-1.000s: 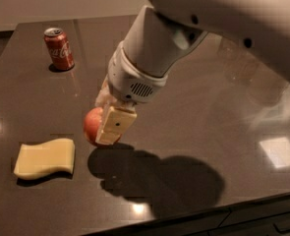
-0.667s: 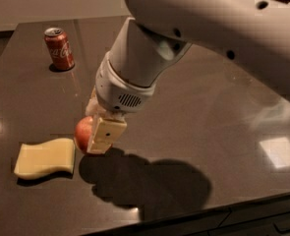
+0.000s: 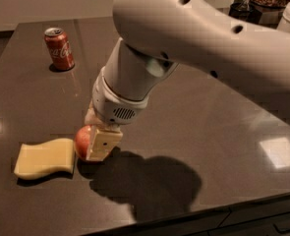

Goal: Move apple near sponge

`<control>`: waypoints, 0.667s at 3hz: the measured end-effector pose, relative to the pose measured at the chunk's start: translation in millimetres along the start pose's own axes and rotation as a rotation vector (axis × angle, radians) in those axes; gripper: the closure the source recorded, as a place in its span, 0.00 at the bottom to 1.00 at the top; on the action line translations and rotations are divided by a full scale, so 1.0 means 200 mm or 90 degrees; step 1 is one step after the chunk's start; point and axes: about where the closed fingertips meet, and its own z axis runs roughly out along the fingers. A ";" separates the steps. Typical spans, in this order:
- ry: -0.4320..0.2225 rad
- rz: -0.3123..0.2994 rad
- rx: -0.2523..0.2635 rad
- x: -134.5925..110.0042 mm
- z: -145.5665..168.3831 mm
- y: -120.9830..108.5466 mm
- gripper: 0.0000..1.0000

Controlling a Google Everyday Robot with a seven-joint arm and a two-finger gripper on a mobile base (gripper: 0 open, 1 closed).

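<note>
While a thick white arm reaches down from the 2 o'clock corner, its gripper sits low over the front left part of a dark, glossy table. The gripper is letting go of the apple. One cream, blocky finger is at the apple's 3 o'clock side and hides about half of it. The other finger is mostly hidden behind the fruit. The arm slopes steeply down towards 7 o'clock, and its round, vented wrist sits directly above the fingers.

The apple is small, round and red-orange, and only its left half shows. Whether it rests on the table or hangs just above it cannot be told. At its 9 o'clock lies the sponge, flat and pale yellow with wavy edges. The sponge's near edge is just beside the apple, and actual contact cannot be made out. A red soda can stands upright well away at 11 o'clock. The arm's broad shadow spreads towards 4 o'clock.
</note>
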 end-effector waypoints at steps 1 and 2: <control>-0.004 0.000 0.004 0.02 0.04 0.00 0.60; -0.004 -0.001 0.006 0.01 0.05 0.00 0.38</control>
